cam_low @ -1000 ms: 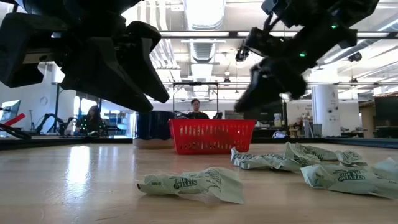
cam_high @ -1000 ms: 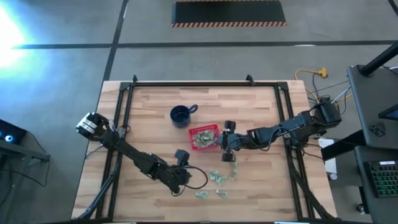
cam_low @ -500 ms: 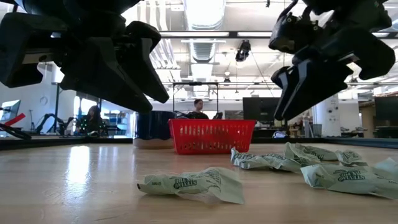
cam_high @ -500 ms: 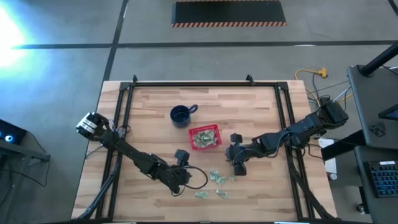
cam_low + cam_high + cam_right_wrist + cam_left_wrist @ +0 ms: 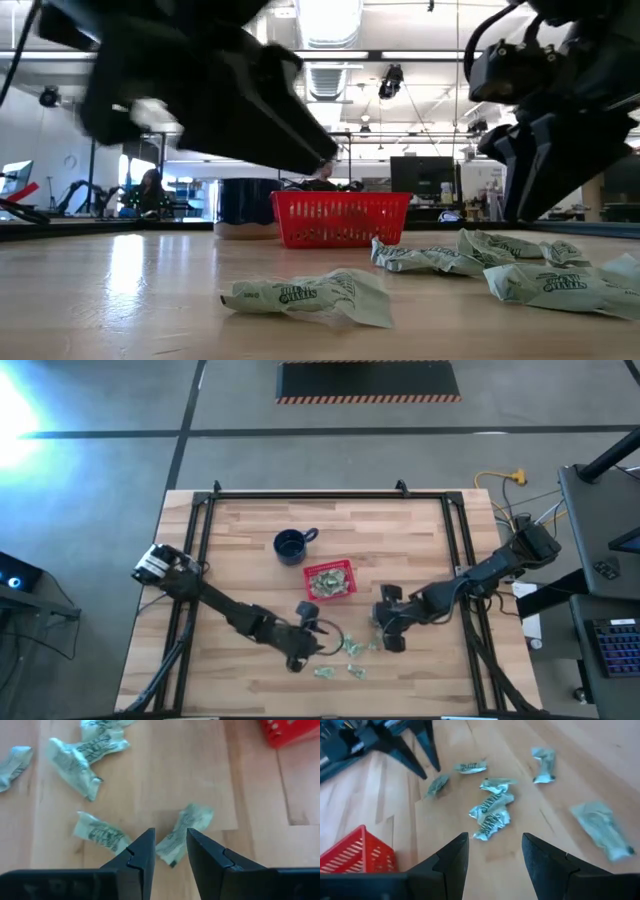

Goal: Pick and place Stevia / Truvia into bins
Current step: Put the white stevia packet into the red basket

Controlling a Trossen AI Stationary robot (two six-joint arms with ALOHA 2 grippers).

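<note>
Several green-and-white sachets lie flat on the near middle of the table. The red basket stands farther back and holds some sachets. My left gripper is open, just left of the loose sachets, touching none. My right gripper is open with a narrow gap, low over the pile's right side. One crumpled sachet lies just ahead of its fingertips, apart from them. In the low view the basket stands behind the sachets.
A dark blue mug stands left of and behind the basket. More sachets lie near the table's near edge. In the left wrist view the right arm's fingers show beyond the sachets. People sit in the room behind the table.
My right gripper has moved from beside the basket toward the near edge and down, over the right side of the loose sachets. My left gripper has moved right, toward the same sachets. The sachets on the table have not moved.
</note>
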